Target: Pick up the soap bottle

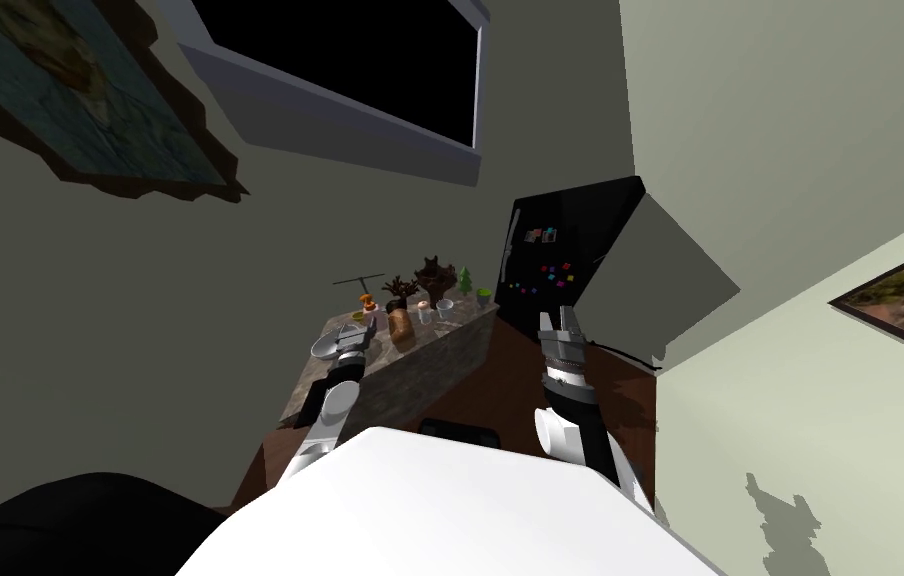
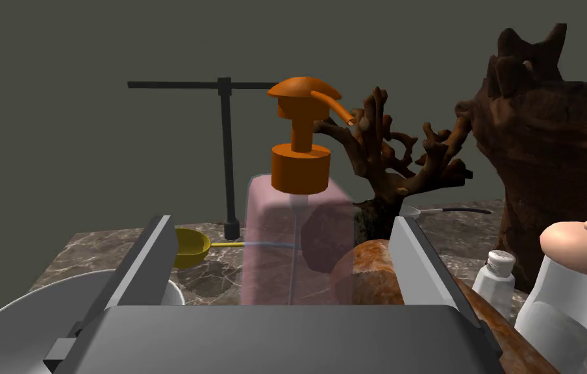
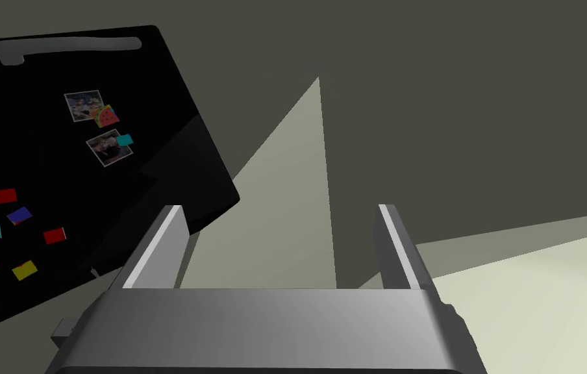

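The soap bottle [image 2: 286, 260] has a translucent pink body and an orange pump head, and it stands upright on the marble counter [image 2: 91, 250]. My left gripper [image 2: 280, 222] is open, with the bottle's body in line between its two fingers and not touching either one. In the head view the bottle's orange top [image 1: 367, 300] is just beyond my left gripper [image 1: 353, 335]. My right gripper [image 3: 282, 214] is open and holds nothing; it hangs off the counter's end [image 1: 562, 322].
A brown bread loaf [image 2: 373, 276] lies against the bottle. Nearby are a white bowl [image 2: 19, 318], a yellow scoop [image 2: 189, 247], a black T-shaped stand [image 2: 227, 156], a brown branching ornament [image 2: 389, 156], a shaker [image 2: 497, 279] and a pink-lidded jar [image 2: 574, 273]. A black fridge [image 1: 560, 260] adjoins the counter.
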